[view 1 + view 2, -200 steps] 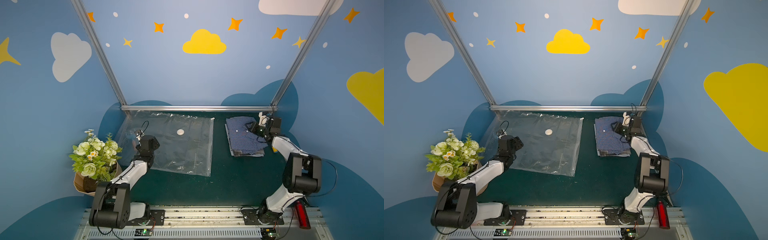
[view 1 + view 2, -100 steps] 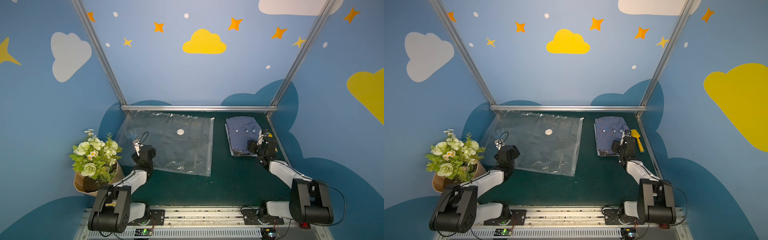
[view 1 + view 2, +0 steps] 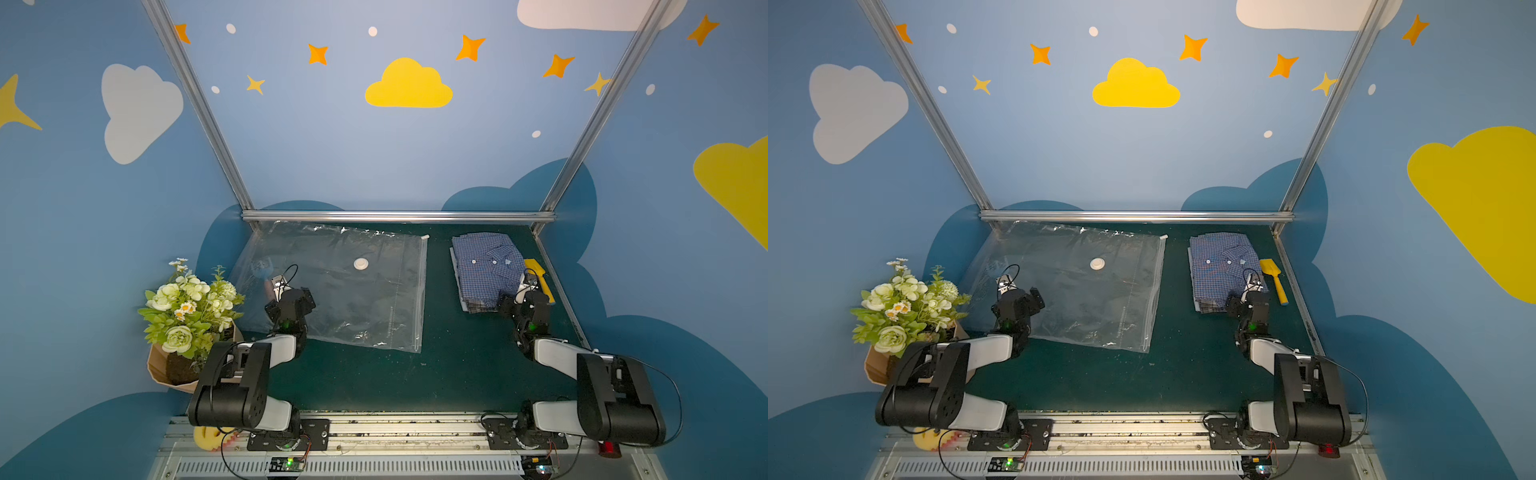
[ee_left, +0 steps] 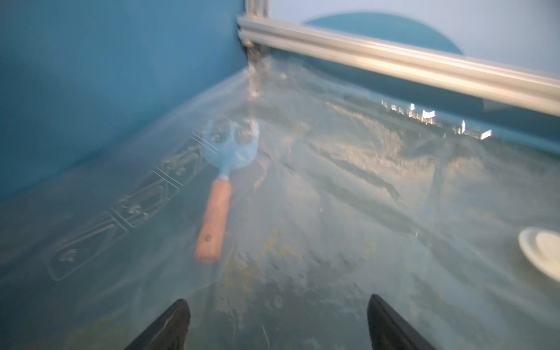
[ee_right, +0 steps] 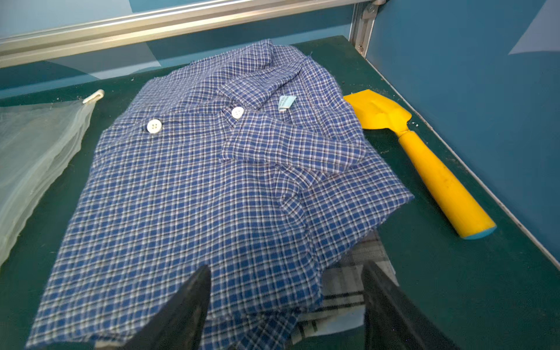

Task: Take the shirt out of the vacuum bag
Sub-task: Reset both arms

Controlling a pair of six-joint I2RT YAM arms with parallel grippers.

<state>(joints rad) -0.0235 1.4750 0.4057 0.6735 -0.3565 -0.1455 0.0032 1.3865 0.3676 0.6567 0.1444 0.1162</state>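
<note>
Right wrist view showed the folded blue-and-white plaid cotton shirt [image 5: 227,181] lying on the dark green table top [image 5: 454,288], outside the large clear crinkly plastic vacuum bag [image 5: 33,157] and apart from it. The right gripper [image 5: 285,269] sat at the shirt's near edge with its black fingers spread, clamping nothing. A yellow plastic toy shovel [image 5: 424,163] lay just beside the shirt. In both top views the bag lay flat on the table's left half, its round white valve [image 3: 361,263] facing up. The left gripper [image 4: 278,300] hovered over the bag, fingers spread wide and empty. A blue toy rake with a wooden handle [image 4: 215,209] showed through the plastic.
</note>
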